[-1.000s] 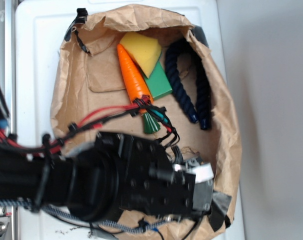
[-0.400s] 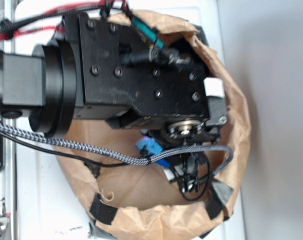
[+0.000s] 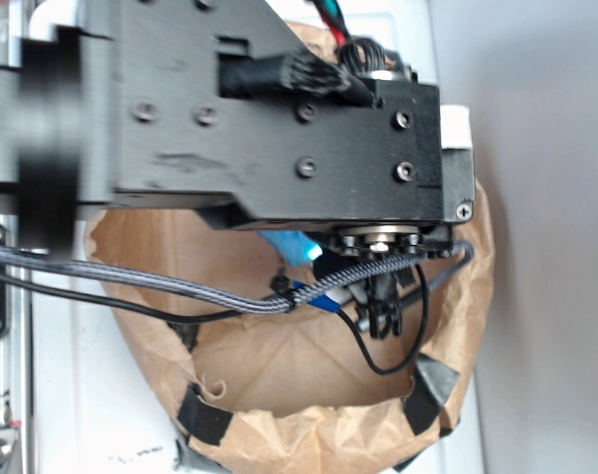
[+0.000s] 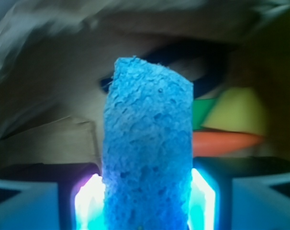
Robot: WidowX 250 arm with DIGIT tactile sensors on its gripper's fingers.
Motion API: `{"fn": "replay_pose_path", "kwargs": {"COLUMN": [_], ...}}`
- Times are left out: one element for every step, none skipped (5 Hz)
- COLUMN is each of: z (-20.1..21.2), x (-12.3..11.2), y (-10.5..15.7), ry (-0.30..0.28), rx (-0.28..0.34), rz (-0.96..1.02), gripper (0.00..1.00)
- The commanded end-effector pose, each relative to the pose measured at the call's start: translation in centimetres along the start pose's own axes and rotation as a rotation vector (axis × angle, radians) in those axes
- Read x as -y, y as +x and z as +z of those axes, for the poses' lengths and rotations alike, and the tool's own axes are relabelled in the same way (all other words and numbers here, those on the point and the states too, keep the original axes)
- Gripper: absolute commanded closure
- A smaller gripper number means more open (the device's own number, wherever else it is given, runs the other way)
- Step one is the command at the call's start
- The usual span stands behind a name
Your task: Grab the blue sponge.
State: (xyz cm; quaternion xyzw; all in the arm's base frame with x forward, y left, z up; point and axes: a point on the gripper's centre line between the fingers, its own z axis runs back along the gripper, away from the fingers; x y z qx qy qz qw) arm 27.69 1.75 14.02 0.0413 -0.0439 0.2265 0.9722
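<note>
The blue sponge fills the middle of the wrist view, standing on end between my two glowing pads. My gripper is shut on it, one pad pressed against each side. In the exterior view the black arm covers the upper half of the brown paper bag, and only a light blue corner of the sponge shows under the wrist, above the bag's floor. The gripper's own fingers are hidden there by the arm and its cables.
Behind the sponge in the wrist view lie an orange carrot, a yellow foam wedge, a green block and a dark blue rope. The bag's crumpled walls ring the arm. A braided cable crosses the bag.
The arm has shifted a short way toward the bag's far end and risen toward the camera. The sponge has come up off the bag floor with it.
</note>
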Motion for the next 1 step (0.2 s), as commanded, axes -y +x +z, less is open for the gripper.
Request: {"fn": "replay_pose_path", "kwargs": {"z": [2.31], "x": [-1.18], "y": [-0.44], "ry": [-0.044], "rx": [0.150], "rz": [-0.055], "gripper": [1.00]}}
